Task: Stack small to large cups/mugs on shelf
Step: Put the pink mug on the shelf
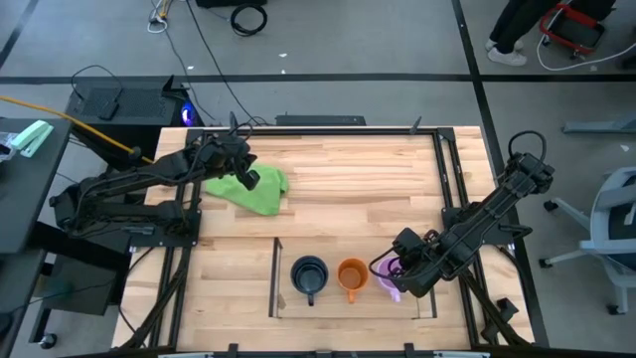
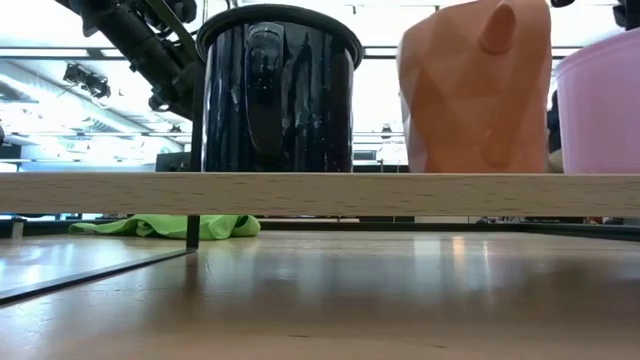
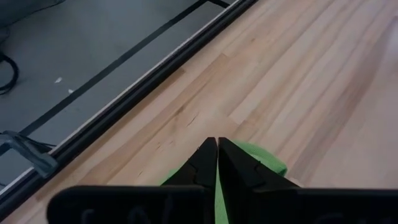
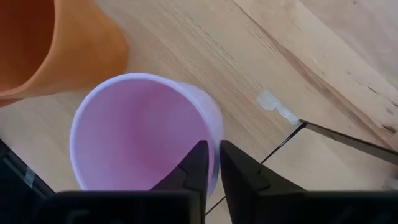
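Three mugs stand in a row on the shelf's wooden floor [image 1: 328,306], which shows edge-on in the low view [image 2: 320,193]. From left to right they are the black mug [image 1: 309,274], the orange mug [image 1: 351,274] and the light purple mug [image 1: 390,278]. My right gripper [image 4: 214,163] is opening at the purple mug [image 4: 140,130] at the shelf's right end. My left gripper [image 3: 217,143] is shut and empty, above the green cloth [image 1: 253,194] at the table's far left. The low view also shows the black mug [image 2: 278,95], the orange mug [image 2: 475,85] and the purple mug [image 2: 600,105]. My right gripper straddles the purple mug's rim [image 4: 215,138] on its right side, one finger inside the mug and one outside. The fingers slant down from the table's right. The mug is upright, its mouth up. Its base is level with the shelf floor in the low view.
The shelf's clear side panels [image 1: 275,278] stand at both ends of the row, the right one [image 4: 348,140] close to my right gripper. The orange mug [image 4: 56,46] is right beside the purple one. Bare wooden table lies between cloth and shelf.
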`<state>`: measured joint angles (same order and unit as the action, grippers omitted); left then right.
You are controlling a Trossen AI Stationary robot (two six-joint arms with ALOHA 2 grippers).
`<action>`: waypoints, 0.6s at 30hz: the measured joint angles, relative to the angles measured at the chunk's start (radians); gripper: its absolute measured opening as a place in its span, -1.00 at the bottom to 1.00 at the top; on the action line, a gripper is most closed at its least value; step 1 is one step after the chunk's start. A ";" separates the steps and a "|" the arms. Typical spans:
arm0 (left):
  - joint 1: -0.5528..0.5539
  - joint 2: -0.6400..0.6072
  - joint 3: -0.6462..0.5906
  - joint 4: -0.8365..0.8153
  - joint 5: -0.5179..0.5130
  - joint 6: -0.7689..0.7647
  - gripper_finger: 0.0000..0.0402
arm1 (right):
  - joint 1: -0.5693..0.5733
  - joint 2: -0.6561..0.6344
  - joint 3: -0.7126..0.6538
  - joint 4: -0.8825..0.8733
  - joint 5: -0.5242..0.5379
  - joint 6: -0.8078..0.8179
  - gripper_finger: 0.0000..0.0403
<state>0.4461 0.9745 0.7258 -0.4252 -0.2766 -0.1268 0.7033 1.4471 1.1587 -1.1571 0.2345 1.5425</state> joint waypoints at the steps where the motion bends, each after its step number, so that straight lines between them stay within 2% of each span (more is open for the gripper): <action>1: 0.000 0.000 0.000 0.000 0.011 0.000 -0.88 | 0.000 0.000 0.000 0.000 0.000 0.000 -0.73; 10: 0.000 0.000 0.000 0.000 0.031 0.000 -0.94 | 0.000 0.000 0.000 0.000 0.000 0.000 -0.66; 18: 0.000 0.000 0.000 0.000 0.031 0.000 -0.87 | 0.000 -0.021 0.000 -0.004 -0.003 0.000 -0.66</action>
<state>0.4458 0.9745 0.7258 -0.4248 -0.2455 -0.1273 0.7033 1.4262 1.1587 -1.1606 0.2312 1.5425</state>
